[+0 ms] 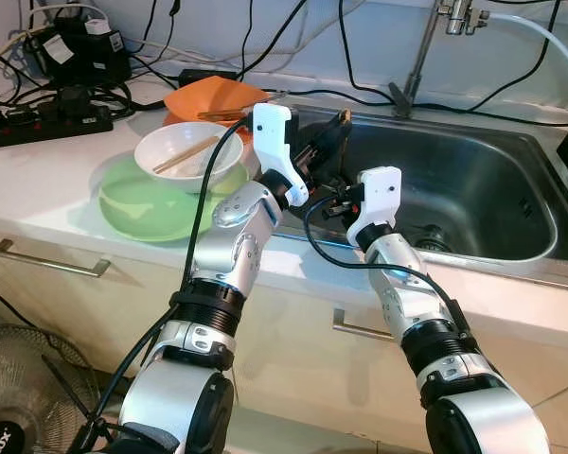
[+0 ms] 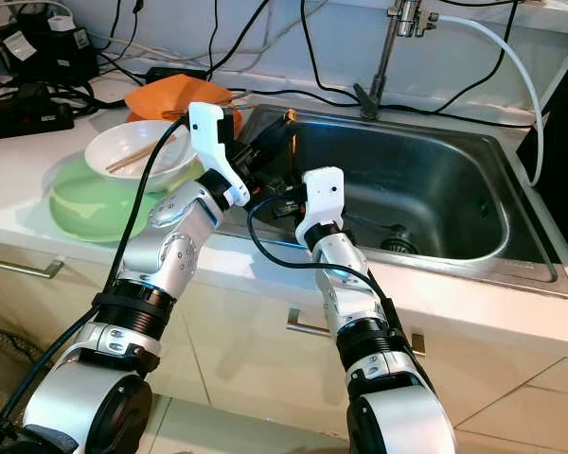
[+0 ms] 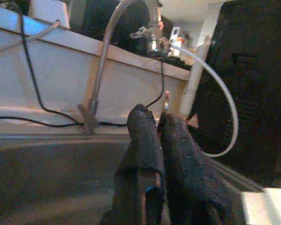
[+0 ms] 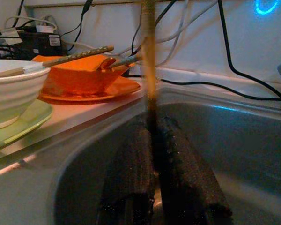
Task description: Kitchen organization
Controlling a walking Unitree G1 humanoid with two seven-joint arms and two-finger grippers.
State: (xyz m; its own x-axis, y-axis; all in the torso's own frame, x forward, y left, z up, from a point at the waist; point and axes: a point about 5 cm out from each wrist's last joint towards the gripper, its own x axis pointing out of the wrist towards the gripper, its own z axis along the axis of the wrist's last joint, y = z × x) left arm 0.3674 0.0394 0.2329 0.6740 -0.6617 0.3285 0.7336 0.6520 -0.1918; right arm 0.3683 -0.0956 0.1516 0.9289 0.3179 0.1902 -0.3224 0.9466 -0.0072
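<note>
Right gripper point(image 4: 152, 136) clamped on chopstick point(image 4: 148, 61), apparently.

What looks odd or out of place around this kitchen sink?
Black power strips and tangled black cables lie on the white counter right beside the steel sink. Electrics look risky so near the water.

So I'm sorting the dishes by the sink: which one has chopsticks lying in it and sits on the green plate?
The white bowl, stacked on the green plate; the orange dishes sit behind, on the counter.
</note>
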